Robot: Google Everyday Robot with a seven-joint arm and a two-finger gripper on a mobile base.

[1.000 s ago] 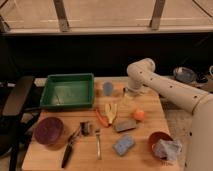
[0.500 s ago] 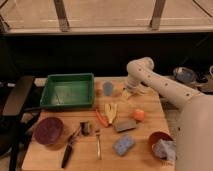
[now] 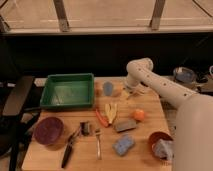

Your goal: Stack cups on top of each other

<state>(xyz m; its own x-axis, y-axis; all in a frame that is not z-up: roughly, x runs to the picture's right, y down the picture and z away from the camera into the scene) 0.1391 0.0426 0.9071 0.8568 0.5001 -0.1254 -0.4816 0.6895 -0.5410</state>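
Wooden surface (image 3: pixel 150 107) carries all the things, and the white arm reaches over its far edge from the right, bending down to the gripper (image 3: pixel 128 94), which hangs low over the boards near the far side. Whether the gripper is open or closed cannot be told from this view. The light-blue tumbler (image 3: pixel 108 88) stands upright just beside the gripper, apart from it, on the side towards the green tray (image 3: pixel 50 85), which lies farther out that way. On the near side of the gripper lie a yellow peel-like thing (image 3: pixel 111 111) and an orange-red stick (image 3: pixel 101 118), touching each other, with a small orange ball (image 3: pixel 138 115) next to them and a grey block (image 3: pixel 125 125) just past the ball. Nearer the front edge lie a blue sponge (image 3: pixel 123 145), a fork (image 3: pixel 98 143) and a black-handled tool (image 3: pixel 69 149). Well apart from the gripper, the red-brown bowl (image 3: pixel 152 140) sits at the front corner below the arm, holding something pale and crumpled, and the maroon dish (image 3: pixel 48 130) sits at the opposite front corner.
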